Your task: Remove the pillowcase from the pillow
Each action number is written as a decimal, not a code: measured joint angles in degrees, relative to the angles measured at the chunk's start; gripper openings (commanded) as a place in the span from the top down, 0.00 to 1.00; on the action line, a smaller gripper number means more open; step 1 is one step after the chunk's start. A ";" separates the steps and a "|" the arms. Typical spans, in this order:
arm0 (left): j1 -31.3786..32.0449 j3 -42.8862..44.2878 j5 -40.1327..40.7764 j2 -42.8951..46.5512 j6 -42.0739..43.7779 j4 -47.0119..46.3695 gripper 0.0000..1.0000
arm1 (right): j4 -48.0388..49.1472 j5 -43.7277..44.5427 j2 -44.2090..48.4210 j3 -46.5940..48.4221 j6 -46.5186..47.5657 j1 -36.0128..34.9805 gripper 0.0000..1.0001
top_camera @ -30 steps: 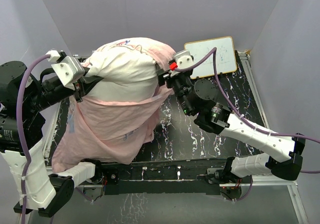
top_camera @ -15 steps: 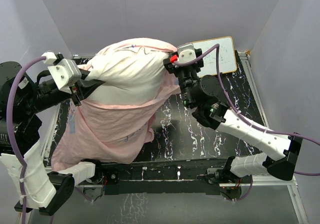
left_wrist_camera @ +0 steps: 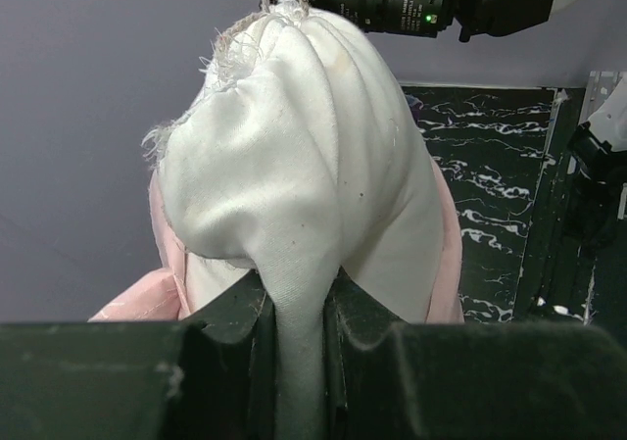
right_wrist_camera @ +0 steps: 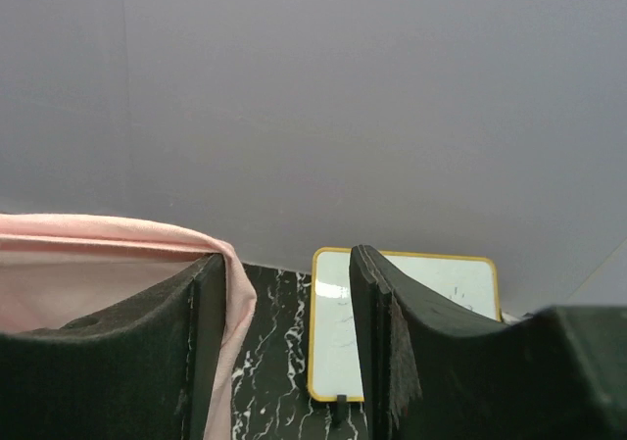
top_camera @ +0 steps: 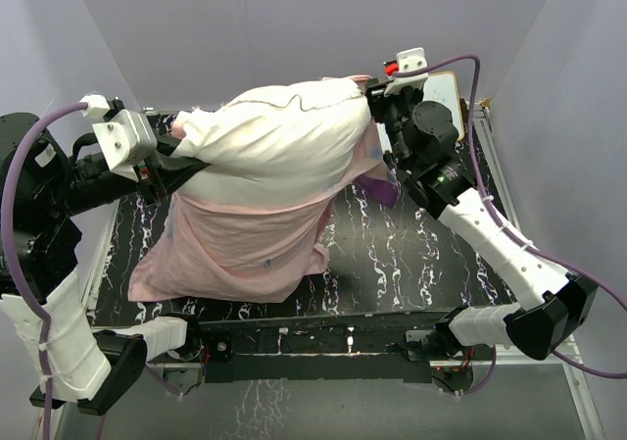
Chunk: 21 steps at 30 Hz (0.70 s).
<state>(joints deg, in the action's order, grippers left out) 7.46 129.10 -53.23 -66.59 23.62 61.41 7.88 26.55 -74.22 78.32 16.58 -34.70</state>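
The white pillow hangs in the air, stretched between both arms. My left gripper is shut on a pinched fold of the pillow's left end, and the white cloth runs between the jaws. The pillowcase, pale pink side out, hangs from the pillow's lower half down to the table. My right gripper is at the pillow's far right top, its jaws apart. A pink pillowcase hem is draped over its left finger. The hem's edge shows between the fingers.
A yellow-framed whiteboard lies at the back right corner, partly behind the right arm, and shows between the right fingers. The black marbled table has grey walls behind and on both sides.
The right gripper has moved back and to the right, toward the whiteboard. The pillow has been pulled longer and more of its white shows. The pillowcase has shifted right.
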 measured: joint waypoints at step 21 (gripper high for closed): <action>0.17 -13.03 2.84 6.88 -2.36 -10.29 1.00 | -1.42 -52.72 6.32 -29.79 -34.69 16.06 0.19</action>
<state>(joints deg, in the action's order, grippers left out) 7.64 116.07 -50.39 -59.70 21.26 51.11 6.46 -26.17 -67.90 48.53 -18.11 -18.63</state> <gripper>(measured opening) 0.135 0.739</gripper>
